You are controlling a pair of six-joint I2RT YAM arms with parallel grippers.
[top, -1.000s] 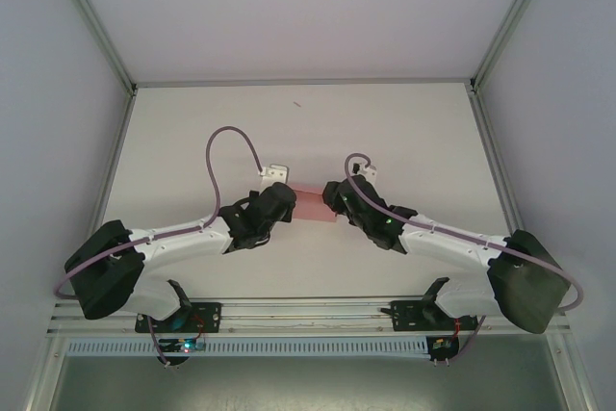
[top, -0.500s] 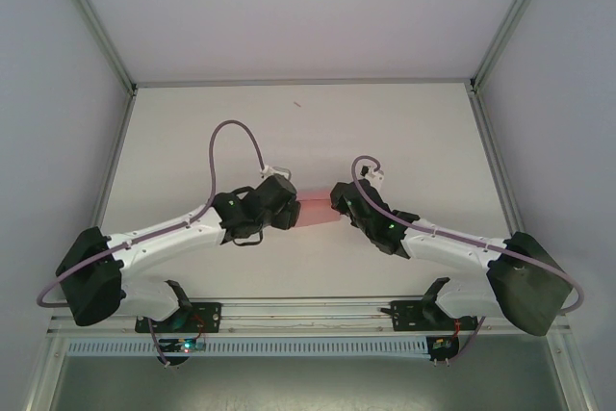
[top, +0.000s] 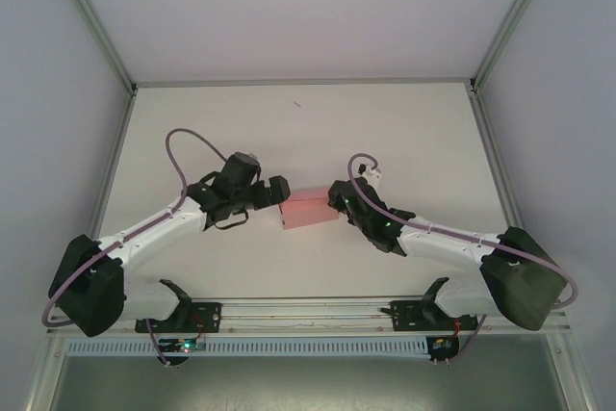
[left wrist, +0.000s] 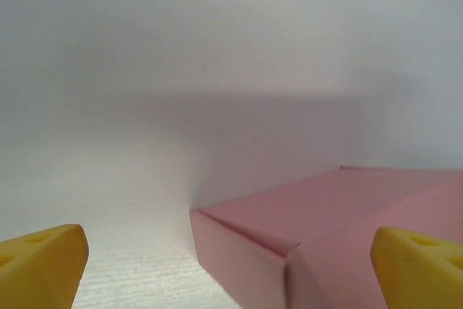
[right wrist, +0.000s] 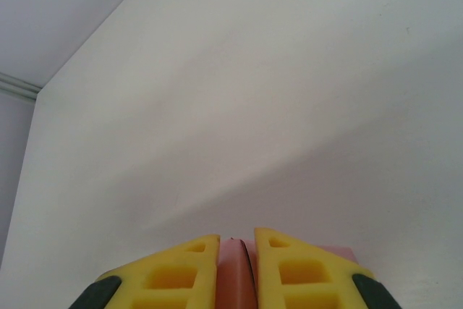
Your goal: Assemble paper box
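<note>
Edge of pink, flat, rectangular paper box (top: 306, 211) pinched in right tool (right wrist: 236, 241).

A white table (top: 192, 122) has one small dark mark (top: 298, 103) near its far edge. Pale grey walls (top: 289, 7) stand around it, with metal bars (top: 91, 21) at the corners and a slotted rail (top: 308, 346) in front.

The worktop (top: 404, 132) is a plain white matte surface, shut in by pale walls with metal rails along its left, right and far edges. Above its middle hangs the pink paper box (top: 306, 209), a low rectangular shape with its long side running roughly left to right. In the left wrist view its folded corner is held up above the white surface. Farther back, near the far rail, a small dark fleck (top: 298, 103) marks the bare top.
</note>
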